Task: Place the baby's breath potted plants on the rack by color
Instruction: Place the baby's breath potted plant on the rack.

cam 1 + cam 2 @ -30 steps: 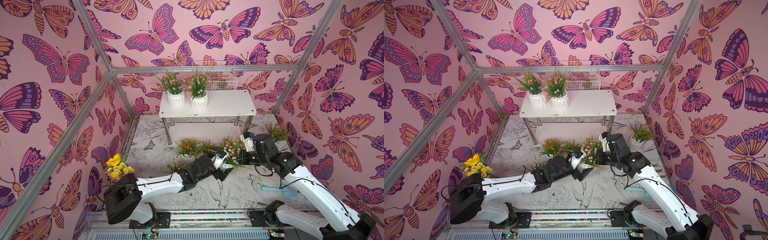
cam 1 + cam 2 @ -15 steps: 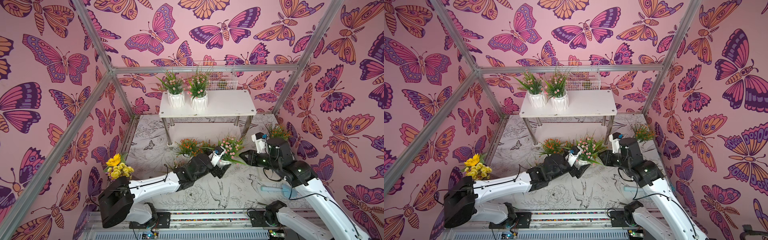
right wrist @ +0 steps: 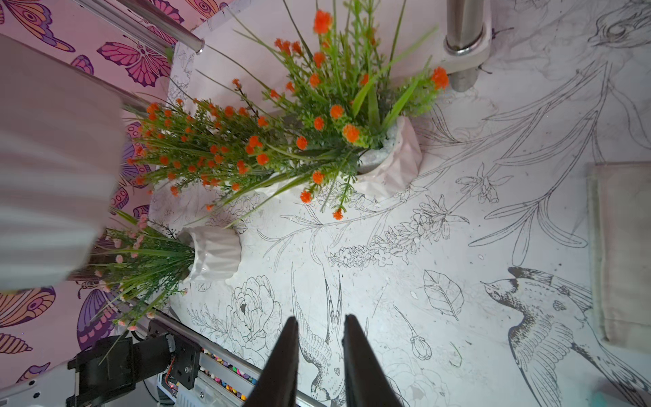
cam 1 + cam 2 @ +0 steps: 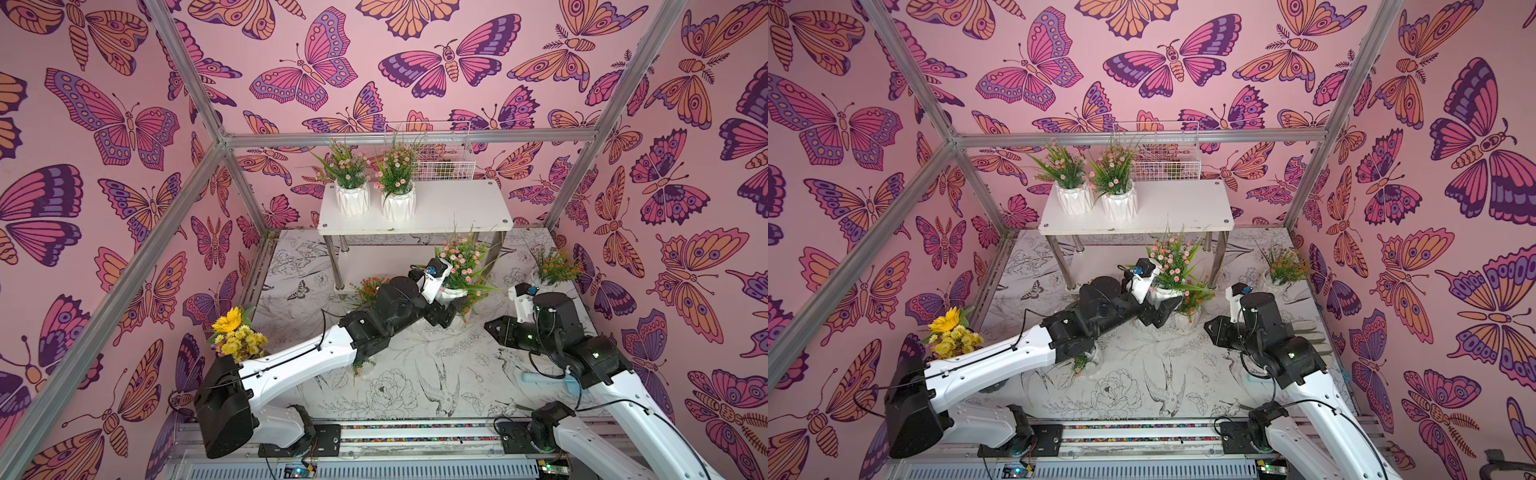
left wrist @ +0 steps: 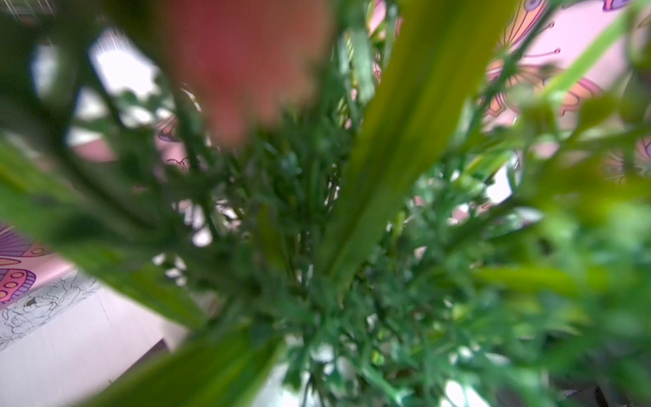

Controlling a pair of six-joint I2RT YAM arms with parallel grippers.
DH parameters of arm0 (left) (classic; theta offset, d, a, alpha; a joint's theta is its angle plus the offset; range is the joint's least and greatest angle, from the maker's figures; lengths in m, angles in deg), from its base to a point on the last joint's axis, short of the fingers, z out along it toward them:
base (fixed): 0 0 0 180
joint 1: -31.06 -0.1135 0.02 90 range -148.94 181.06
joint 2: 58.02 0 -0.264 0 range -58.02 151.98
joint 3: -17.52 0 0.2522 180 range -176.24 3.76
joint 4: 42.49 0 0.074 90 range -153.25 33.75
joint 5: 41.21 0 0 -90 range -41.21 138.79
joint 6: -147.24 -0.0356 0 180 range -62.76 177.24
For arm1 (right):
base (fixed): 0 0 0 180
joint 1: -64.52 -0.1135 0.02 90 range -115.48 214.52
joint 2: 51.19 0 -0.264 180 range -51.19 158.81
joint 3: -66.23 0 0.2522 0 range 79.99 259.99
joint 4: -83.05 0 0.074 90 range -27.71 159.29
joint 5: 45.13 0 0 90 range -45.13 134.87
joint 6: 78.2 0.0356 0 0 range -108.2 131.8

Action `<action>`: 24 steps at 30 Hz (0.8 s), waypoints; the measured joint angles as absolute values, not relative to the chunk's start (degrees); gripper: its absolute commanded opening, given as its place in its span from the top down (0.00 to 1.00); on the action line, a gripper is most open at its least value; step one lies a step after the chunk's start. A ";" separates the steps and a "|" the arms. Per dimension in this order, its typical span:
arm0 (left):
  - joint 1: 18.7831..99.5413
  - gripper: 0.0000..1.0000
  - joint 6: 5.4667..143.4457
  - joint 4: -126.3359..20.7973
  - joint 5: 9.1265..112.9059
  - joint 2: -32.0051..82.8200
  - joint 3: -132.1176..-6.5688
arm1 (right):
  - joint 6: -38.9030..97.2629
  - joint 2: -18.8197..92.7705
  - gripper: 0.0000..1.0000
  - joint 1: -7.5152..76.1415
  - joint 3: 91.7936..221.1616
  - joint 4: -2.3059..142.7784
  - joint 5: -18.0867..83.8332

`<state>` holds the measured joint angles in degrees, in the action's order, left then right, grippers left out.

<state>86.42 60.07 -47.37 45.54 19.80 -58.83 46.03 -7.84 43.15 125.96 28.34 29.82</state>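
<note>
Rack (image 4: pixel 457 203) stood at the back of the tabletop (image 4: pixel 415 386) in both top views, wire basket (image 4: pixel 440 156) behind it. First shelved pink plant (image 4: pixel 347 183) and second shelved pink plant (image 4: pixel 397 185) sat upright, side by side, on the rack's top board. Left hand (image 4: pixel 455 307) was clenched on the white pot of the held pink plant (image 4: pixel 461 259), raised just in front of the rack, lower than its top board. Corner orange plant (image 4: pixel 555 266) stood beside the rack, near the wall. Right hand (image 4: pixel 492 327) hovered in front of the rack, apart from the held pot. Sunflower bouquet (image 4: pixel 235 336) sat well away from the rack.

Left wrist view: blurred green leaves of the held pink plant (image 5: pixel 352 246) filled most of it; fingers hidden.

Right wrist view: right hand (image 3: pixel 318 352) was released, fingers (image 3: pixel 287 359) slightly parted, nothing between them, over bare tabletop. Leg-side orange plant (image 3: pixel 352 105) sat upright just beside a rack leg (image 3: pixel 461 35). Second orange plant (image 3: pixel 211 151) stood next to it, farther from that leg. Fallen pink plant (image 3: pixel 211 253) lay on its side, farther still from the rack.
</note>
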 measured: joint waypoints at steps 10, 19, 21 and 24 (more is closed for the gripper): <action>83.92 0.61 59.61 -51.28 46.24 23.28 -70.76 | 46.56 -8.89 0.75 43.17 123.17 29.36 29.34; 82.04 0.61 59.32 -53.07 47.49 31.14 -81.34 | 46.97 -9.85 0.75 43.17 121.77 29.54 28.73; 81.89 0.61 59.10 -53.53 47.60 32.52 -83.07 | 46.97 -10.31 0.75 43.17 121.72 29.45 28.73; 81.56 0.61 58.80 -54.60 47.88 34.16 -85.60 | 46.97 -10.72 0.75 43.17 121.70 29.41 28.73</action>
<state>81.56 58.80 -54.60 47.88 34.16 -85.60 46.97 -10.72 43.17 121.70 29.41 28.73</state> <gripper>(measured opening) 0.946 0.247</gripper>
